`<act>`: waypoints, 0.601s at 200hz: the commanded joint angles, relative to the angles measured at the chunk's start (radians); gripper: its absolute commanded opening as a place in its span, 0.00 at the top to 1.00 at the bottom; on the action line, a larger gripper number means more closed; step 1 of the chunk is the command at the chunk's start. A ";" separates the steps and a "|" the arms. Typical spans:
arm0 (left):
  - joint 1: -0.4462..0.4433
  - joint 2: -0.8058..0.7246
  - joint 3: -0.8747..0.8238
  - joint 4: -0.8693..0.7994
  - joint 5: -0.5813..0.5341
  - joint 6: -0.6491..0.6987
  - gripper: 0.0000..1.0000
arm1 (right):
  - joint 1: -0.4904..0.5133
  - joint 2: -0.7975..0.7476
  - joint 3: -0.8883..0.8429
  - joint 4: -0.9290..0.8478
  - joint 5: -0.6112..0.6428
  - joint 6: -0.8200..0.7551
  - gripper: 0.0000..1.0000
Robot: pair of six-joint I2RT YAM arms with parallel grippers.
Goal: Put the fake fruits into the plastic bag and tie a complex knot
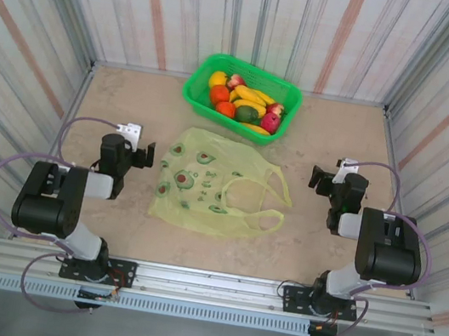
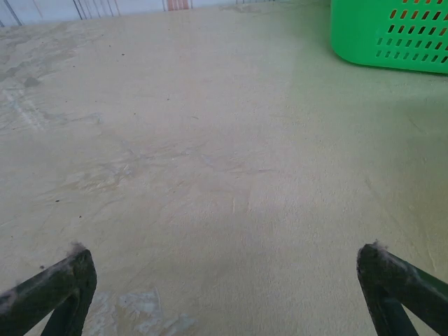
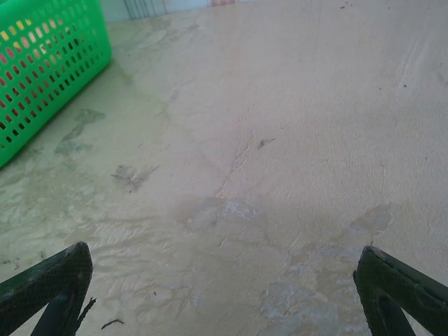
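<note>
left gripper (image 1: 140,154) sits left of the plastic bag (image 1: 195,187), near but not touching, fingers spread wide apart, holding nothing; in the left wrist view its two dark tips hang over bare table (image 2: 210,175). plastic bag lies flat and limp mid-table, avocado print facing up, its two loop handles (image 1: 261,198) loose and splayed out on the bag's right side. just behind the bag, toward the back wall, the green basket (image 1: 195,94) holds the fake fruits (image 1: 244,102) in a pile: oranges, yellow bananas, red pieces, one dark green. right gripper (image 1: 322,180) is right of the bag, beyond the handles, apart from them, jaws wide open and empty
</note>
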 commanded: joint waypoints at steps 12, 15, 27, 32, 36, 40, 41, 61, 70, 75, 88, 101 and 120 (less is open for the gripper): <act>0.011 -0.014 0.005 0.021 0.018 0.007 0.01 | 0.000 -0.002 0.019 -0.009 -0.007 -0.015 0.01; 0.012 -0.013 0.005 0.021 0.018 0.007 0.01 | -0.001 -0.001 0.019 -0.009 -0.007 -0.014 0.01; 0.011 -0.015 0.005 0.019 0.019 0.009 0.01 | 0.001 -0.001 0.019 -0.010 -0.006 -0.014 0.01; 0.011 -0.014 0.004 0.021 0.018 0.007 0.01 | 0.001 -0.001 0.019 -0.009 -0.006 -0.015 0.01; 0.013 -0.014 0.005 0.020 0.021 0.007 0.01 | 0.002 -0.001 0.019 -0.009 -0.006 -0.015 0.01; 0.015 -0.015 0.006 0.017 0.023 0.006 0.01 | 0.002 -0.001 0.019 -0.009 -0.006 -0.015 0.01; 0.015 -0.015 0.007 0.017 0.023 0.006 0.01 | 0.002 -0.001 0.019 -0.009 -0.006 -0.015 0.01; -0.025 -0.017 -0.009 0.048 -0.067 0.019 0.01 | 0.002 -0.001 0.020 -0.009 -0.006 -0.014 0.01; -0.047 -0.018 -0.033 0.095 -0.110 0.029 0.01 | 0.002 -0.001 0.020 -0.009 -0.004 -0.015 0.01; -0.056 -0.018 -0.036 0.098 -0.122 0.033 0.01 | 0.002 -0.001 0.020 -0.009 -0.004 -0.015 0.01; -0.057 -0.015 -0.035 0.100 -0.120 0.033 0.01 | 0.002 -0.002 0.019 -0.011 -0.004 -0.015 0.01; -0.037 -0.016 -0.017 0.060 -0.080 0.022 0.01 | 0.001 -0.003 0.019 -0.009 -0.004 -0.016 0.01; -0.029 -0.014 -0.010 0.054 -0.067 0.019 0.01 | 0.001 -0.002 0.018 -0.009 -0.004 -0.014 0.01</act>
